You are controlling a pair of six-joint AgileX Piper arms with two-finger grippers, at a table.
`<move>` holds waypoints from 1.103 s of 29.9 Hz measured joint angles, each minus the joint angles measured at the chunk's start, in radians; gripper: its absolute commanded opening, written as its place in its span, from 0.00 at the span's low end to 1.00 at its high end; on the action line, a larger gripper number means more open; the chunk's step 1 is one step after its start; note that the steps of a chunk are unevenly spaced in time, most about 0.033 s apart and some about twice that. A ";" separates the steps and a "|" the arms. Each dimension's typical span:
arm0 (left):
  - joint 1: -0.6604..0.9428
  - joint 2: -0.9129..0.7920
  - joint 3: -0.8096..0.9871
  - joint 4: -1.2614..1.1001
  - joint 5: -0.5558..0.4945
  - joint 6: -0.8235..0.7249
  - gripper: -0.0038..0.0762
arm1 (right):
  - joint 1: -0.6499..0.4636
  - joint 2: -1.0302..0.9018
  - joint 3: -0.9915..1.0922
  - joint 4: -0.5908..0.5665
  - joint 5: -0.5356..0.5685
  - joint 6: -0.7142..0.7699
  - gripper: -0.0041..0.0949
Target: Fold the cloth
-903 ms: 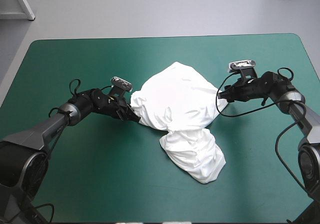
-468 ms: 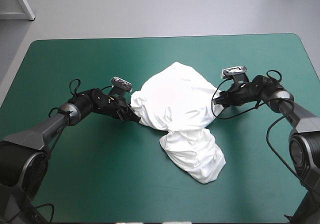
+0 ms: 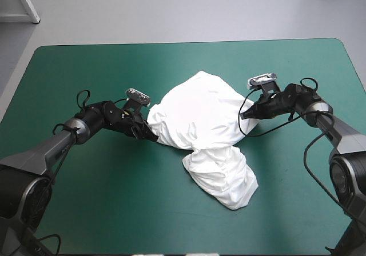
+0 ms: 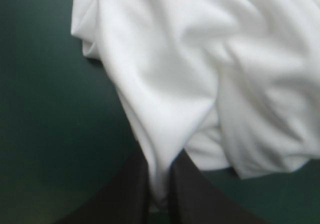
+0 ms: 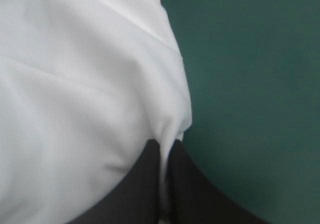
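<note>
white t-shirt [image 3: 200, 116] lies crumpled at the middle of the teal-green tabletop [image 3: 103, 210]. its long axis slants from a smaller bunched lobe nearest the robot, right of centre, to a broader mound farther off. the claws meet that mound at its two sides, both low over the tabletop: the left claw [image 3: 150, 135] at its left edge, the right claw [image 3: 245, 114] at its right edge. the high view does not show the grip itself. the left wrist view shows the black fingers [image 4: 130, 194] all but closed, a fold of fabric pinched between them. the right wrist view shows the same grip, with cloth spreading ahead and bare tabletop beside it.
</note>
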 measured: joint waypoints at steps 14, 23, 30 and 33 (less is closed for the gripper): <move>0.142 -0.296 -0.214 0.015 0.146 -0.012 0.07 | 0.000 -0.321 -0.172 -0.007 0.159 0.008 0.04; 0.151 -0.495 -0.506 0.021 0.312 -0.013 0.07 | 0.000 -0.594 -0.312 -0.007 0.231 0.008 0.04; 0.151 -0.614 -0.754 0.022 0.451 -0.024 0.07 | 0.000 -0.766 -0.438 -0.007 0.292 0.008 0.04; 0.151 -0.663 -0.842 0.022 0.498 -0.034 0.07 | 0.000 -0.810 -0.490 -0.008 0.340 0.008 0.04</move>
